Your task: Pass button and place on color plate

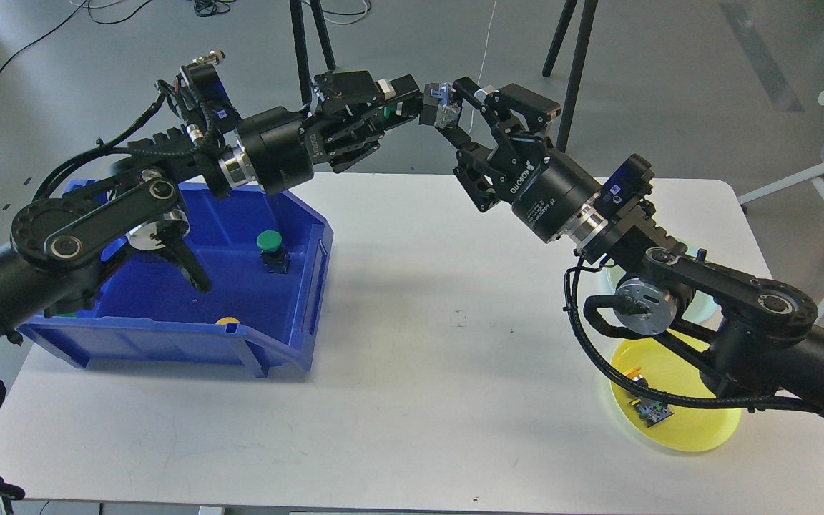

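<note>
One button: small green button (443, 106) sits mid-air at upper centre of frame, above the far table edge, right at the meeting point of both arms.
Button axis: looks roughly horizontal, running left-to-right between the two tools; exact pose hard to read at this size.
Left gripper: left gripper (412, 96) reaches in from the left, fingers closed together on the button's left end, so it appears to share the load.
Right gripper: right gripper (463, 109) comes up from lower right, fingers closed on the button's right side.
Key relation: button's right end lies between the right gripper's fingertips, in line with it. Both tools are about equally near.
Step judged: mid-handover; right side has already closed; left can let go next.
Target side: yellow plate (698, 429) at lower right of frame, under the right arm, well apart from the button; small parts already lie on it. A pale plate (705, 309) shows just behind that arm, mostly hidden.
Source side: blue bin (290, 315) at left of frame holds a green button (270, 247) and a yellow button (227, 322) near its front lip.
Surface: white table (440, 372) bare between bin and plates.
Risk: a drop here would likely land on the table's far edge or the floor.
</note>
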{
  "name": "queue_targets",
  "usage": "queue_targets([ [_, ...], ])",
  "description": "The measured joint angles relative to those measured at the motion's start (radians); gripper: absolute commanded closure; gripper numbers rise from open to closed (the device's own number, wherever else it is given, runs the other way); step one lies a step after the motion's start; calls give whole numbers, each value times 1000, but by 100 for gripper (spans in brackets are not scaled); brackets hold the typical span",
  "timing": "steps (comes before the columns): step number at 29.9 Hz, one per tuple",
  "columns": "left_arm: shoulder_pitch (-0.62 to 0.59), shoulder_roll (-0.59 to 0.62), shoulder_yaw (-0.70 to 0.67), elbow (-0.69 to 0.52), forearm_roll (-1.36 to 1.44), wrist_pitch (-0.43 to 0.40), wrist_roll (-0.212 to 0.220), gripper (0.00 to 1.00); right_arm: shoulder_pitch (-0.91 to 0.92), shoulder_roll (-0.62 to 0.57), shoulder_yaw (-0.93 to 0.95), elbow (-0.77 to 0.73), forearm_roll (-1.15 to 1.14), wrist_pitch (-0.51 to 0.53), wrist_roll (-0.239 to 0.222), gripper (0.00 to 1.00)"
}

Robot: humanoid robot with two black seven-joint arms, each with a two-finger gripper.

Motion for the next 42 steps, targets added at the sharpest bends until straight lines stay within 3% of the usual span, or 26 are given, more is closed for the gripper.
queue_targets([
  [2,3,0,-3,0,0,0,0,72,0,0,0,0,0,0,0,93],
  [4,7,1,-9,1,0,0,0,40,0,0,0,1,1,0,0,96],
  [8,10,2,-12,1,0,0,0,19,0,-5,-3,7,1,1,0,99],
  [19,11,-2,-28,37,-17,0,1,16,-31,-76,12,23,5,-6,0,99],
  [25,13,-4,-30,39,-21,0,1,15,-218,-184,165,43,25,-11,0,99],
  [31,13,-8,-30,52,-37,0,1,15,-465,-199,351,-71,259,-25,0,99],
  [36,13,-10,-30,57,-38,0,1,15,-500,-181,357,-200,419,-144,0,99],
  [42,13,-10,-30,57,-38,0,1,14,-479,-98,351,-284,424,-232,-100,86],
])
